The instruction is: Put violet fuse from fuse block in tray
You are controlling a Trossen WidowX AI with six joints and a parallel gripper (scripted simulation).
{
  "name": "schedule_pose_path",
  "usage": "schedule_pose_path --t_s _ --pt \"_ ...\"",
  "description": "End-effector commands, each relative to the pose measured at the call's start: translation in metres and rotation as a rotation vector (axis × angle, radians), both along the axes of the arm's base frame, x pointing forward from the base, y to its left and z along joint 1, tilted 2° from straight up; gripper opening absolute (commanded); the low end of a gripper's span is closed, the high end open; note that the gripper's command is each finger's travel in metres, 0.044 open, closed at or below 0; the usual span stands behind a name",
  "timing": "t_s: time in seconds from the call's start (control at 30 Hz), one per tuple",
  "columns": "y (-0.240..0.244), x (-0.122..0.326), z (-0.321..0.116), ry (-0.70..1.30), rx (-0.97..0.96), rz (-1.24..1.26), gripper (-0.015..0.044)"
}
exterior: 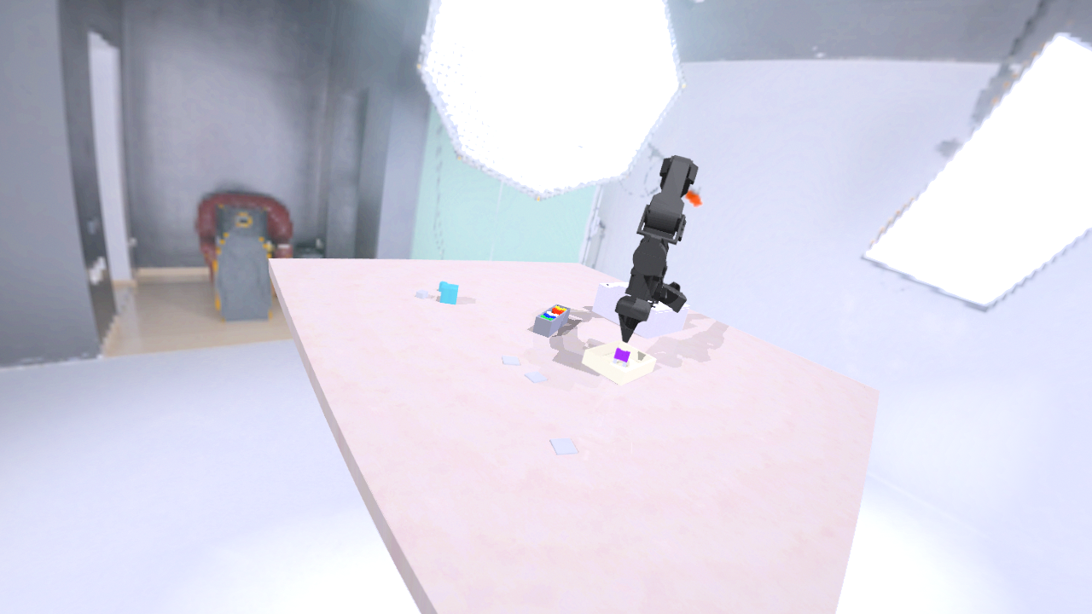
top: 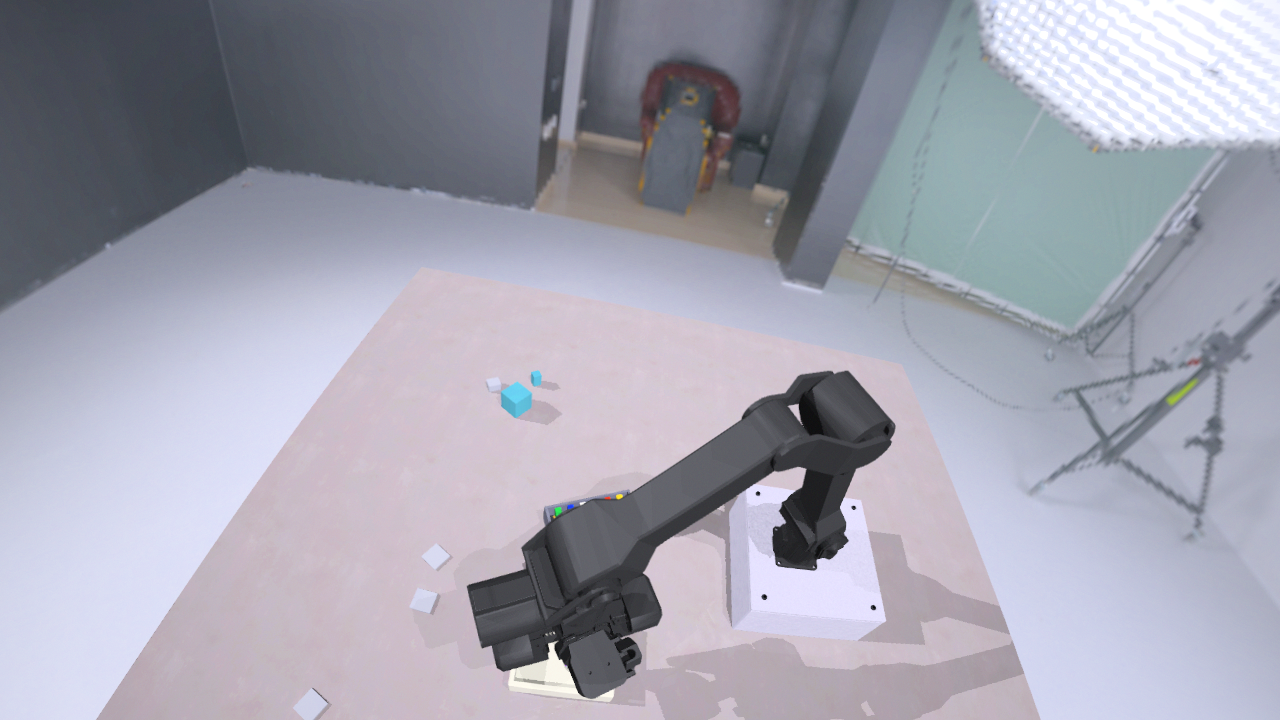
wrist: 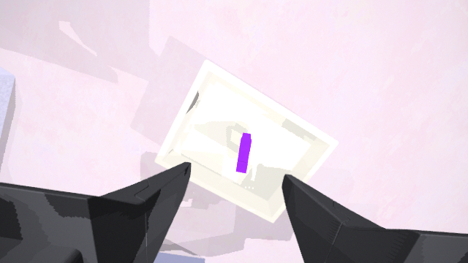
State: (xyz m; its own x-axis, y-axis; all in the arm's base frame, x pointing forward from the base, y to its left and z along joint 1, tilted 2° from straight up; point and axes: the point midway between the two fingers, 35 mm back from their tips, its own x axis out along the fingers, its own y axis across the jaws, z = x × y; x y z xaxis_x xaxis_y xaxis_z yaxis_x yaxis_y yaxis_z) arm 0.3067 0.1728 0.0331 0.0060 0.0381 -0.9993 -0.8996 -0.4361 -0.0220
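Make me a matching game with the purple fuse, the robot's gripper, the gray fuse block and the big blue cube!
Things:
1. violet fuse
2. gripper
3. fuse block
4. blue cube

Places or states:
A. open, above the tray
B. far across the table, beside smaller cubes
C. inside the tray
D. on the table, colored fuses in it

Pairs: 1-C, 2-A, 3-D, 4-B

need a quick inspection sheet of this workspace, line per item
surface: pink table, arm shadows near the tray
job's things: violet fuse inside the cream tray, free of the fingers; fuse block holds the other coloured fuses, apart from the tray
clutter: cyan cube, a smaller cyan cube, small pale tiles
grippers: gripper open above the tray, holding nothing
cables: none on the table; a cable hangs by the green backdrop
surroundings: light panels, stand, armchair in a doorway
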Motion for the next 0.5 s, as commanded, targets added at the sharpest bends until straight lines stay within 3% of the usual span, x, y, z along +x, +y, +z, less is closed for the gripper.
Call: schedule_pose_path --t_s 0.0,0.47 --pt "0.0003 0.0033 0.0246 -0.022 0.007 -0.005 0.033" --pt "0.0008 0.0024 0.0224 -0.018 0.01 -0.001 0.033"
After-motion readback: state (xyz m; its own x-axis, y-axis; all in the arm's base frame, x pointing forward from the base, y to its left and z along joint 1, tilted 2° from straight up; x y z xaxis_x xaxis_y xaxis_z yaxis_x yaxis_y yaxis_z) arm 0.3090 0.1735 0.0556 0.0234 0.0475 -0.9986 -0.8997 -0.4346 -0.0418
